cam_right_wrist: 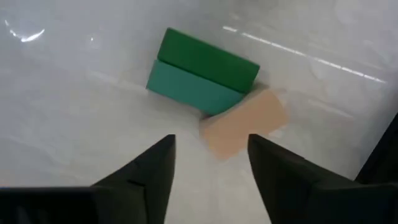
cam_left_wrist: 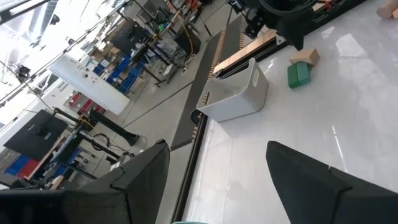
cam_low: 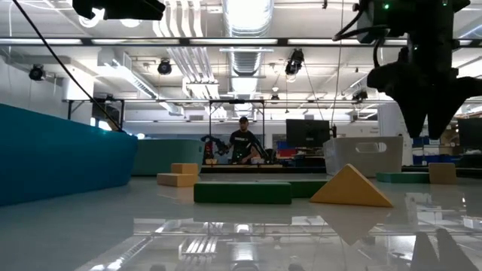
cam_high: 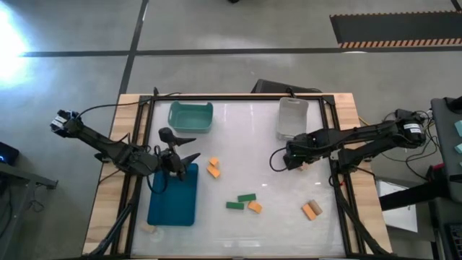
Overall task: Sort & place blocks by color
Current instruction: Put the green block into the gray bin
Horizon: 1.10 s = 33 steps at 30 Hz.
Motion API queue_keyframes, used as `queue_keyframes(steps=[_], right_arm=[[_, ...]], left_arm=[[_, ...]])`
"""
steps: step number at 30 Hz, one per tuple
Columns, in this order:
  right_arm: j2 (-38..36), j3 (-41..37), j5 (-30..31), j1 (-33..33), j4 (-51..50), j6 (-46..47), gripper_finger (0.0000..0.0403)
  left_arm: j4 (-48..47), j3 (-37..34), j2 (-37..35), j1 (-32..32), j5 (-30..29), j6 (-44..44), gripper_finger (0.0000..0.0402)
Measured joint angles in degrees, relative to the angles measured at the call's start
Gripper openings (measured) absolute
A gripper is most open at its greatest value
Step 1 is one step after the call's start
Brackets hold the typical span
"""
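Note:
My right gripper (cam_right_wrist: 208,155) points down, open, just above a pale tan block (cam_right_wrist: 245,124) and a green block (cam_right_wrist: 202,71) that lie side by side, touching, flat on the table. In the high view it (cam_high: 289,157) stands near the clear bin (cam_high: 292,117); in the low view it (cam_low: 431,113) hangs clear of the two blocks (cam_low: 443,173). My left gripper (cam_high: 177,155) waits open over the far end of the blue bin (cam_high: 173,195). More blocks lie loose: orange ones (cam_high: 214,168), green ones (cam_high: 241,201), an orange one (cam_high: 255,207) and another orange one (cam_high: 311,210).
A teal bin (cam_high: 190,115) stands at the far left of the white tabletop, with the clear bin to its right. A raised dark frame (cam_high: 333,173) borders the table. In the low view a person (cam_low: 242,143) stands far behind the table.

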Motion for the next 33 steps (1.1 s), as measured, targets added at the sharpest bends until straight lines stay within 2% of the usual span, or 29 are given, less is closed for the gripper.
queue_keyframes(steps=[3,6,8,11,15,21,33], right_arm=[[0.0,0.0,0.9,0.0,0.7,-1.9,0.0212],[0.0,0.0,3.2,0.0,7.6,-11.5,0.0218],[0.0,0.4,3.5,-0.6,10.6,-14.4,0.0218],[0.1,2.6,3.7,-2.1,9.8,-16.0,0.0211],[0.1,3.9,2.0,-2.5,7.0,-24.2,0.0197],[2.6,3.1,1.4,-2.5,4.5,-30.6,0.0153],[17.5,3.0,7.8,-2.6,7.1,-30.2,0.0027]], left_arm=[[0.0,0.0,0.0,0.0,0.0,0.0,0.0251],[0.0,0.0,0.0,0.0,0.0,0.0,0.0251],[0.0,0.0,-0.1,0.0,0.0,0.3,0.0251],[0.0,0.0,-0.1,0.0,0.0,0.4,0.0251],[0.0,0.0,-0.1,0.0,0.0,1.3,0.0251],[0.0,0.0,-0.1,0.0,0.0,1.6,0.0251],[0.0,0.0,-0.1,0.0,0.0,1.6,0.0251]])
